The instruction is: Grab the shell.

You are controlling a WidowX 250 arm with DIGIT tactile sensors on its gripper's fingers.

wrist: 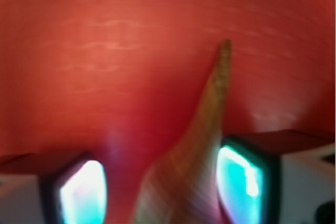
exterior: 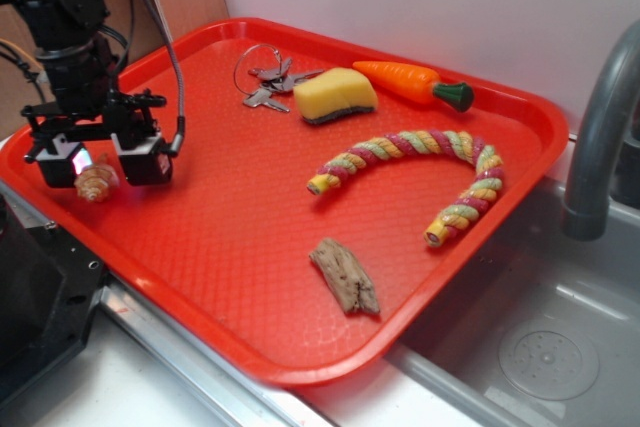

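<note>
Wrist view: shell [wrist: 194, 171] between narrowly parted fingers [wrist: 244, 182].

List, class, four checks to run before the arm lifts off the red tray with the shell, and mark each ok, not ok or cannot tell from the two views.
1. The shell sits between the jaws of the gripper: ok.
2. Jaws firmly closed on it: cannot tell; the wrist view shows a gap at one pad.
3. Shell clear of the tray surface: cannot tell.
4. Keys, sponge and wood piece lie apart from the gripper: ok.
</note>
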